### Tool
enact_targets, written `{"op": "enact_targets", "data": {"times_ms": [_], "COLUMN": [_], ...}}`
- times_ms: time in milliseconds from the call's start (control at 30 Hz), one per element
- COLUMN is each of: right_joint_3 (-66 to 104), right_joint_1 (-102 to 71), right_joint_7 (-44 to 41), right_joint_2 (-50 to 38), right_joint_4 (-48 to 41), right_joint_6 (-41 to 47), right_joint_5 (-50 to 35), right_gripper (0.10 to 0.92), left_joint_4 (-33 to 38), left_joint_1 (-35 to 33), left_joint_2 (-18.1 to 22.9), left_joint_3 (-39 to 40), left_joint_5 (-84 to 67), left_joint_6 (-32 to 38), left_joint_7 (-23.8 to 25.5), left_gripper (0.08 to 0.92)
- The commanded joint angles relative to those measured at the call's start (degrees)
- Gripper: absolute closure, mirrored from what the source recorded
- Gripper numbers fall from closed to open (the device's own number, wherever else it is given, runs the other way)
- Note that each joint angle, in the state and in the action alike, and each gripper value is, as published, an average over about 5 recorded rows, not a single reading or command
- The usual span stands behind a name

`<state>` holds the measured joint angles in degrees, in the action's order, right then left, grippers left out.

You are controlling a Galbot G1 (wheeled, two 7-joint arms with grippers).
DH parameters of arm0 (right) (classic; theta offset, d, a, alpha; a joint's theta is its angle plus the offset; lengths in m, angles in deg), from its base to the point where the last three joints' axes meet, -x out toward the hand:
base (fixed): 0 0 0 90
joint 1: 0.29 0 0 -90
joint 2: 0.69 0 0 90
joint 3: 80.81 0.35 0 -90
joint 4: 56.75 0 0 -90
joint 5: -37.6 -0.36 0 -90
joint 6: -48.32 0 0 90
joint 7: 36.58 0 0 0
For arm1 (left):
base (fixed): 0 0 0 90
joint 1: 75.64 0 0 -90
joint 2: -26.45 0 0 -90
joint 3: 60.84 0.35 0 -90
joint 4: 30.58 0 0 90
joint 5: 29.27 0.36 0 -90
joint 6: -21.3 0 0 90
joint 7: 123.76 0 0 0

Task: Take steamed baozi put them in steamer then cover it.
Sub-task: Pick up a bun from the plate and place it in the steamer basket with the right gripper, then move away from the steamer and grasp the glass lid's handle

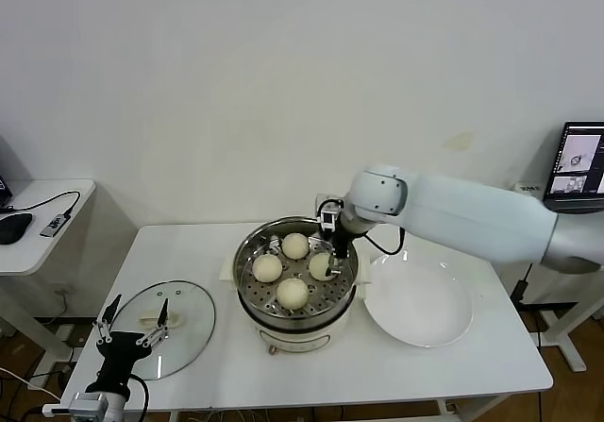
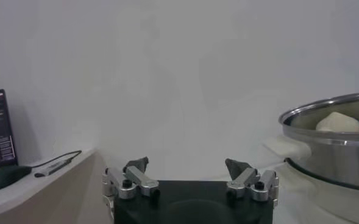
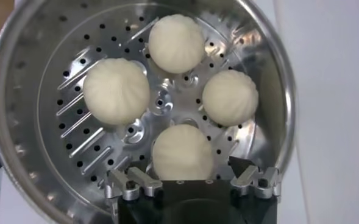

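Several cream-white baozi [image 1: 292, 293] lie on the perforated tray of the shiny steamer [image 1: 247, 276] at the table's middle. My right gripper [image 1: 332, 252] hangs open just above the bun nearest the steamer's right rim. In the right wrist view the right gripper [image 3: 184, 169] has a finger on each side of that baozi [image 3: 182, 149], neither touching it; the steamer [image 3: 21, 73] fills the view. The glass cover [image 1: 189, 309] lies flat at the front left. My left gripper [image 1: 132, 323] is open above its near edge. In the left wrist view the left gripper [image 2: 187, 164] holds nothing.
A flat white plate [image 1: 420, 304] lies right of the steamer. A side table [image 1: 42, 238] with a mouse and cable stands to the left, and a laptop screen [image 1: 580, 162] is at the far right. The wall is close behind.
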<state>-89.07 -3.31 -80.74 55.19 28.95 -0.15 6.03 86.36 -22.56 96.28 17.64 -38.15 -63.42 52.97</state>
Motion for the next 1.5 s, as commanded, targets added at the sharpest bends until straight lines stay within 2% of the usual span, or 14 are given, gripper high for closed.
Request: {"op": "enact_targets", "data": {"times_ms": [33, 233, 433, 600, 767, 1000, 1100, 1233, 1500], "right_joint_3": [5.93, 19.64, 43.13, 60.47, 82.03, 102.12, 106.88, 111.98, 120.36], "right_joint_1": [-0.90, -16.10, -41.41, -62.00, -84.12, -99.20, -102.92, -108.01, -114.10], "right_joint_7": [7.50, 21.97, 30.59, 36.91, 37.34, 32.26, 30.96, 31.10, 36.28], "right_joint_2": [-8.79, -16.41, -20.49, -20.16, -11.40, 6.94, 13.77, 19.85, 23.31], "right_joint_4": [10.33, 15.86, 19.15, 19.71, 20.53, 20.02, 21.65, 25.03, 29.75], "right_joint_6": [-2.35, -11.47, -23.45, -34.12, -44.34, -50.86, -50.82, -48.70, -43.51], "right_joint_5": [-3.59, -8.42, -1.43, 5.39, 13.04, 23.71, 25.71, 26.85, 26.83], "right_gripper": [0.202, 0.203, 0.203, 0.203, 0.203, 0.203, 0.203, 0.203, 0.203], "left_joint_4": [-0.50, -0.72, -0.42, -0.69, -0.78, -1.86, -3.41, -6.32, -6.46], "left_joint_1": [0.03, 0.03, -0.16, -0.10, -0.12, 0.10, 0.12, -1.56, -13.51], "left_joint_2": [-0.04, -0.01, 0.02, 0.35, 1.02, 1.56, 2.41, 1.81, -2.47], "left_joint_3": [0.07, 0.14, 0.36, 0.51, 1.49, 4.28, 4.38, 1.15, -5.29], "left_joint_5": [0.08, 0.26, 0.98, 0.93, 2.64, 10.00, 18.09, 36.73, 63.37], "left_joint_6": [0.37, 0.61, 0.48, 0.82, 0.59, -1.50, -0.36, 1.86, 1.52], "left_joint_7": [0.05, 0.04, 0.21, 0.00, -1.98, -6.76, -8.93, -12.33, -16.54], "left_gripper": [0.177, 0.177, 0.177, 0.177, 0.177, 0.177, 0.177, 0.177, 0.177]}}
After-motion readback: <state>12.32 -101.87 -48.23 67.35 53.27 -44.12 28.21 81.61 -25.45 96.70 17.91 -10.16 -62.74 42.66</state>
